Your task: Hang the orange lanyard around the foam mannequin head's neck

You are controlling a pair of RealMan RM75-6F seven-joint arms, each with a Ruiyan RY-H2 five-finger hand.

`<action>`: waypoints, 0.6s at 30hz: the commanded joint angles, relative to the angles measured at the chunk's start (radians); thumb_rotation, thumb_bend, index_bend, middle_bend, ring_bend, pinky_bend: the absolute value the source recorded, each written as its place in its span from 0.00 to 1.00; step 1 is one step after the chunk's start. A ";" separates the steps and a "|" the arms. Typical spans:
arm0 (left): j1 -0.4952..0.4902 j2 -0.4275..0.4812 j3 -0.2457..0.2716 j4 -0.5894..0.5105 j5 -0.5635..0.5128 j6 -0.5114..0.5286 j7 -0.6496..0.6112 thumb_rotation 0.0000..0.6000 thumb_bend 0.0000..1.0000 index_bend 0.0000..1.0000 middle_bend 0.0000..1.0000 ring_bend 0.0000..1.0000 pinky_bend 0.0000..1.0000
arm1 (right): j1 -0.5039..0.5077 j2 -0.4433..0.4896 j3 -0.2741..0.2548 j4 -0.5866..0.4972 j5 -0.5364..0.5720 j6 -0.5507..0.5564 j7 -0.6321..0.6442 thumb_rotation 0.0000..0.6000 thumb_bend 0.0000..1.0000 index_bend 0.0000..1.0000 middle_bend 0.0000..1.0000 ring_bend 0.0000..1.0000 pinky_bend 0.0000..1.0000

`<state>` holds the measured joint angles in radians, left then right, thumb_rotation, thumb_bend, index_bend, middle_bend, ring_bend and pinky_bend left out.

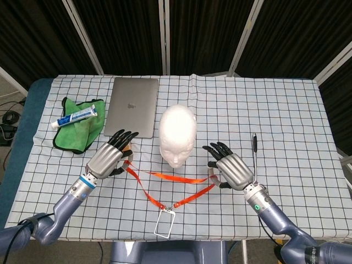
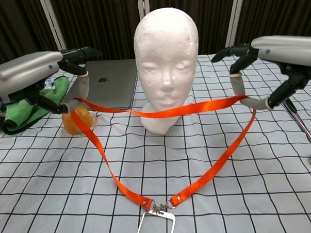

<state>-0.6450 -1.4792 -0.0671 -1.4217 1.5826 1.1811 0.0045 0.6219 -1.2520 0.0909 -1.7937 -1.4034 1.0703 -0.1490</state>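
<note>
The white foam mannequin head stands upright mid-table, facing me. The orange lanyard is lifted and stretched into an open loop between both hands. Its upper strap sags slightly in front of the neck. Its two lower legs drop to the metal clip and the clear badge holder on the table. My left hand holds the strap's left end, raised left of the head. My right hand holds the right end over its fingers.
A closed silver laptop lies behind the left hand. A toothpaste tube rests on a green cloth at the far left. An orange jelly cup sits under the left hand. A black-handled metal utensil lies at the right.
</note>
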 commanded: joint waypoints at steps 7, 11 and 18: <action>-0.024 0.074 -0.080 -0.192 -0.059 -0.012 0.069 1.00 0.53 0.75 0.00 0.00 0.00 | 0.023 0.048 0.069 -0.078 0.034 0.009 -0.068 1.00 0.62 0.73 0.09 0.00 0.00; -0.037 0.086 -0.138 -0.261 -0.153 -0.037 0.069 1.00 0.53 0.75 0.00 0.00 0.00 | 0.042 0.070 0.131 -0.143 0.147 -0.009 -0.050 1.00 0.62 0.73 0.09 0.00 0.00; -0.066 0.117 -0.223 -0.342 -0.359 -0.087 0.166 1.00 0.53 0.76 0.00 0.00 0.00 | 0.064 0.100 0.213 -0.186 0.282 -0.014 -0.013 1.00 0.62 0.73 0.09 0.00 0.00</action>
<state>-0.6934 -1.3800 -0.2504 -1.7264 1.2993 1.1198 0.1187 0.6745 -1.1657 0.2726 -1.9627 -1.1650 1.0617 -0.1841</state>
